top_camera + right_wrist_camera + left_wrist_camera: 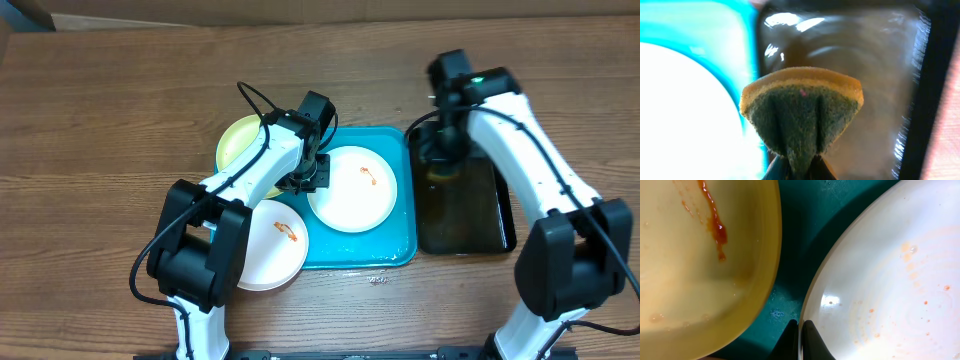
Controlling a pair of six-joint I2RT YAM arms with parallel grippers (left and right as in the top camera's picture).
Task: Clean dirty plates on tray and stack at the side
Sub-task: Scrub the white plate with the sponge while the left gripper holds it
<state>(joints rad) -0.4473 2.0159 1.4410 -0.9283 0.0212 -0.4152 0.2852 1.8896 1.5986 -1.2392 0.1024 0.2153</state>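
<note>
The table (120, 120) is brown with a streaked wood grain. The tray (405, 228) is bright turquoise. The white plate (352, 195) carries a small orange squiggle near its top, and the left wrist view shows faint orange specks and pale rings across it. The second white plate (262, 255) bears an orange-red smear. The green plate (238, 142) is lime with a paler, creamy centre. The narrow tray (470, 225) is glossy black with a brownish sheen. The sponge (802, 107) has a yellow-orange layer on top and a dark green, fuzzy scouring face. Both arms are white with black joints and black cables. The left gripper (312, 178) and the right gripper (799, 172) are black.
</note>
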